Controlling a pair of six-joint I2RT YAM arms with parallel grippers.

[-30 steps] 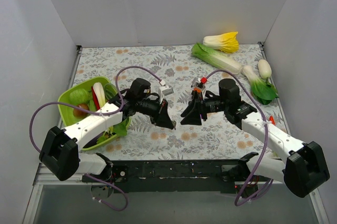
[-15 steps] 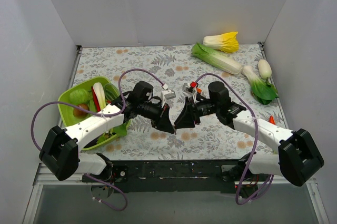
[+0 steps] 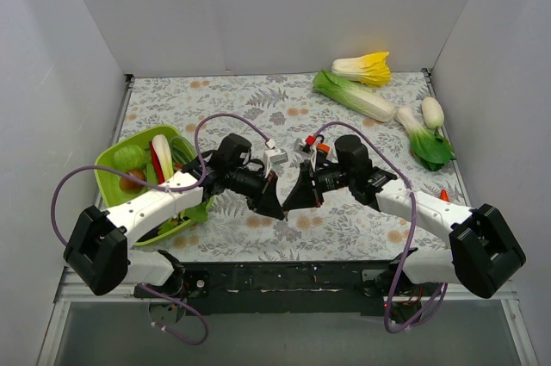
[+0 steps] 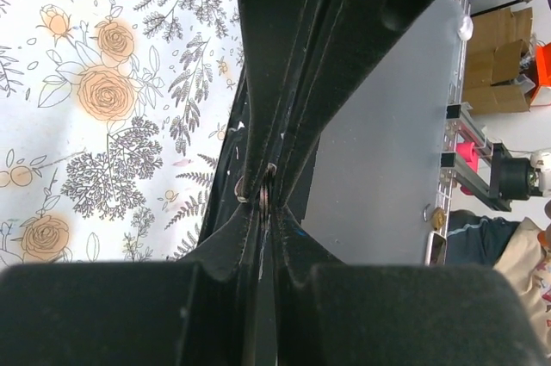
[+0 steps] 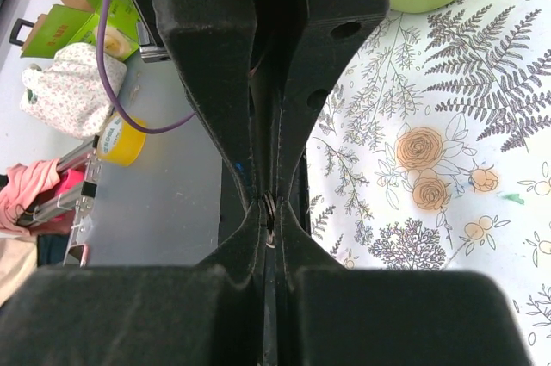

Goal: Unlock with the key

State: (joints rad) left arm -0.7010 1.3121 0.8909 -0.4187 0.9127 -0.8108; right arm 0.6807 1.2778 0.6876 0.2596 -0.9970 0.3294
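At the middle of the table, a little toward its near edge: the key (image 4: 265, 198). You see only a sliver of silver metal in the seam where the two grippers meet tip to tip. It shows the same way from the right wrist (image 5: 269, 207); its head is not visible, and in the top view it is hidden behind the fingers.

- **Open room:** bare floral cloth (image 3: 362, 220) lies on every side of the meeting point, with most of it on the far side.
- **Green basket (image 3: 116, 178):** holds vegetables and stands well to the left, with the left arm passing over its right rim.
- **Black rail (image 3: 284, 278):** runs along the near edge, near the grippers.
- **Far right corner, well apart from the key:** a green-and-white cabbage (image 3: 353, 95), a yellow-tipped cabbage (image 3: 363, 67), a white radish (image 3: 433, 112) and a bok choy (image 3: 422, 138).
- **Surface and room:** pale cloth printed with ferns and orange roses, lying flat; plain white walls (image 3: 258, 13) enclose the left, far and right sides.
- **Left gripper (image 3: 275, 207):** fingers pressed together, with the metal caught at their very tips (image 4: 263, 211).
- **Right gripper (image 3: 291, 203):** fingers likewise together on the same piece (image 5: 269, 221), nose to nose with the left one.

Both sets of tips are held well above the cloth; they do not touch it.
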